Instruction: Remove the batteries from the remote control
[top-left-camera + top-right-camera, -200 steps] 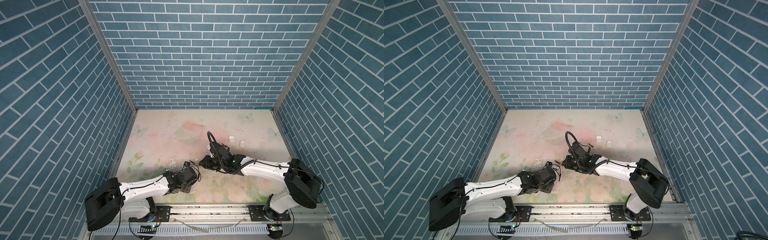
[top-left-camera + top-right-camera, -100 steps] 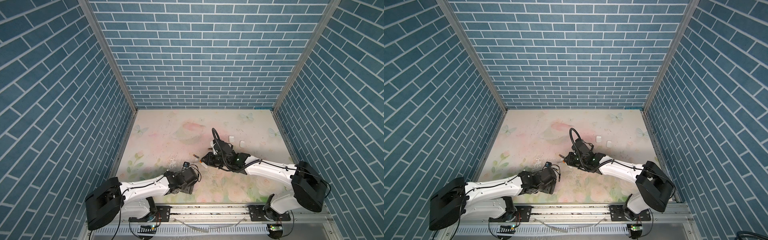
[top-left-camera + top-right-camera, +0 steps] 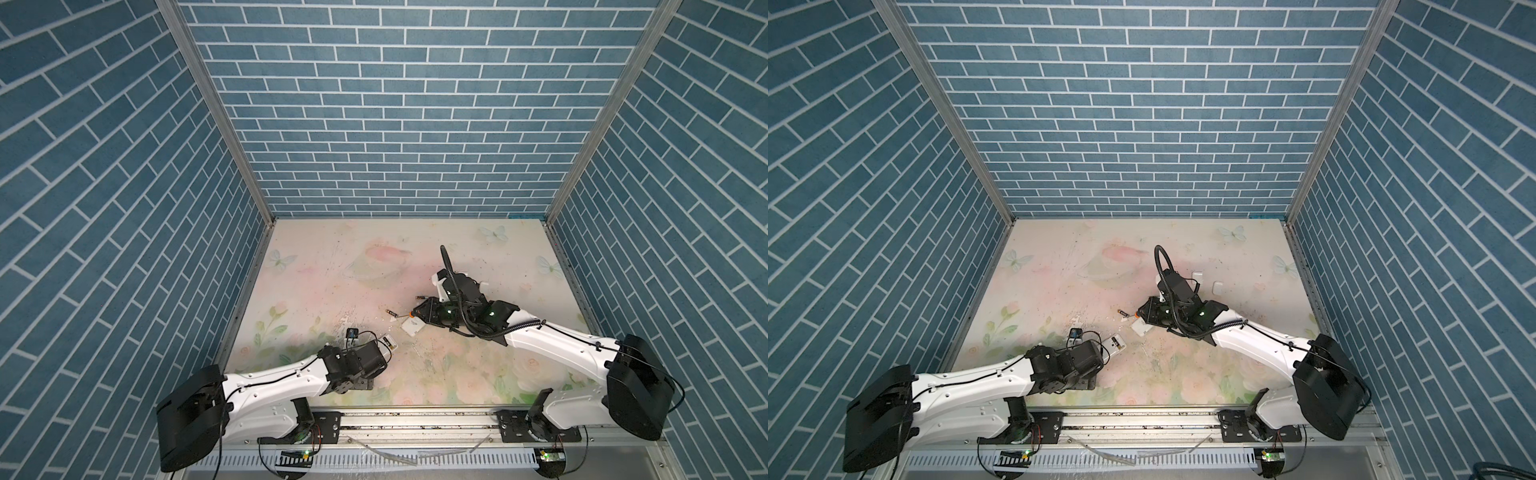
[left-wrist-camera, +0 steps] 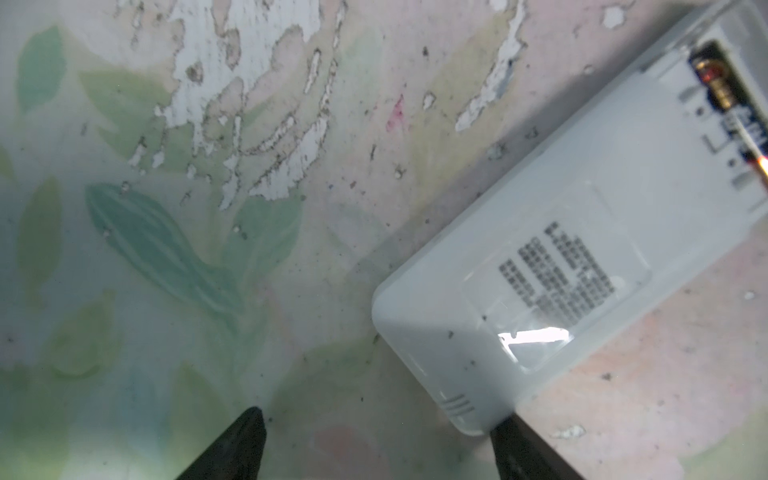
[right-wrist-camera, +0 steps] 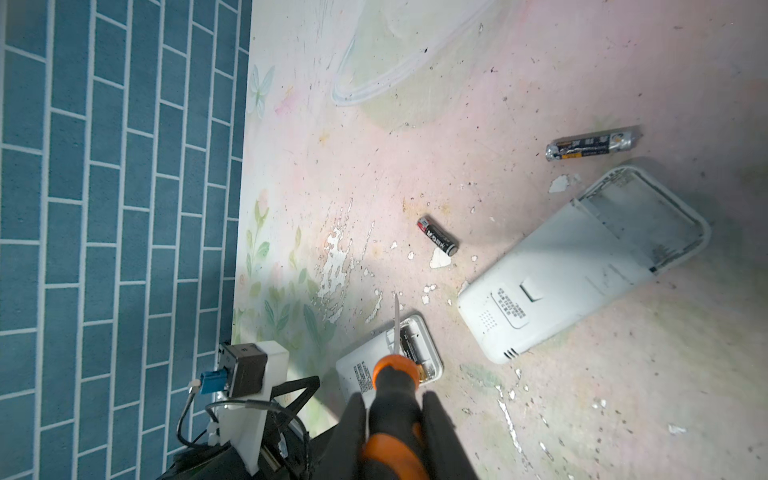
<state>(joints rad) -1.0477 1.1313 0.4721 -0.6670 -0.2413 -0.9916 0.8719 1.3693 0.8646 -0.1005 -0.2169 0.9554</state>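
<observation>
1. Top views both show a table (image 3: pixel 328 266) with a pale print of flowers and butterflies, speckled with dirt and flaked to white in patches.
2. Walls (image 3: pixel 395 124) of blue brick pattern close it in on three sides, with metal posts (image 3: pixel 216 124) at the back corners. Both arms are bolted to a rail (image 3: pixel 415 420) along the front edge.
3. Remotes, two, both white and lying back up: the small remote (image 5: pixel 357 370) is near the left arm, and the large remote (image 5: pixel 573 266) is near the middle of the table, just beside the right arm's wrist.
4. Batteries, three in sight. One battery (image 5: pixel 438 235) lies loose on the table near the large remote. A second battery (image 5: pixel 592 145) lies loose just past that remote's open end, where only bare plastic shows. A third battery (image 4: pixel 719 91) sits in the small remote's open compartment; whether more lie beside it I cannot tell.
5. Covers, two: one cover (image 3: pixel 1197 276) and another cover (image 3: pixel 1217 287), small white rectangles, lie apart behind the right arm.
6. Screwdriver (image 5: pixel 395 372), one, black and orange: the right gripper (image 5: pixel 394 415) is clamped on its handle, with the shaft pointing toward the left side.
7. Left gripper (image 4: pixel 380 444): jaws wide apart, holding nothing. One fingertip (image 4: pixel 513 449) is just beside the small remote's corner.
</observation>
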